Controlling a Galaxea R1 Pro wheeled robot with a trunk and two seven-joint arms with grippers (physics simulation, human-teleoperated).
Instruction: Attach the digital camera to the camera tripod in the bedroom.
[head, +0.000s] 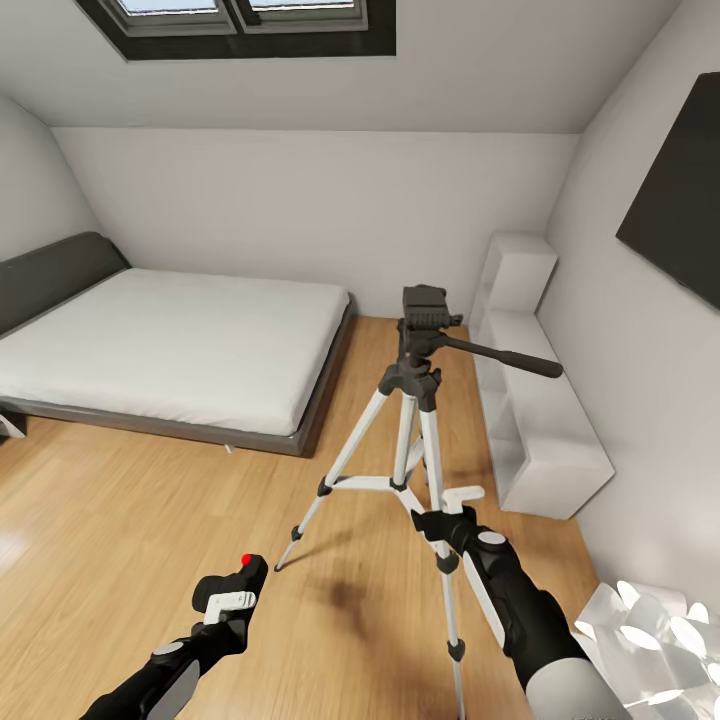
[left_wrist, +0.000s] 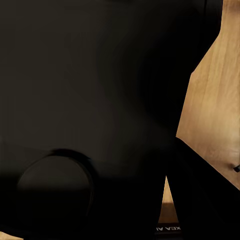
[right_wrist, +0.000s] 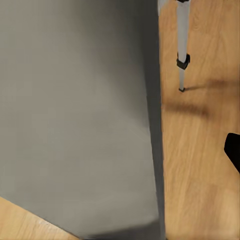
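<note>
Standing on the light wood floor (head: 130, 520), the tripod (head: 415, 400) spreads three slim silver-white legs with black joints and small black feet; its blocky black head carries a flat top plate, bare, and a long black handle pointing toward the right wall. The left gripper (head: 232, 590) is clamped on the camera (head: 243, 578), a small chunky matte-black body with a bright red round button on top, held low and well left of the tripod's legs. In the left wrist view that dark body blocks nearly everything, leaving slivers of wood. The right gripper (head: 462, 505) sits just beside the nearest tripod leg, its black fingertips apart and holding nothing. The right wrist view shows a smooth grey surface close up, and beyond its straight edge a tripod leg (right_wrist: 182, 45) ending on the boards.

A low bed (head: 170, 345) with a white mattress and dark frame lies to the left, a white shelf (head: 530, 400) against the right wall. Bare floor lies between the bed's corner and the tripod.
</note>
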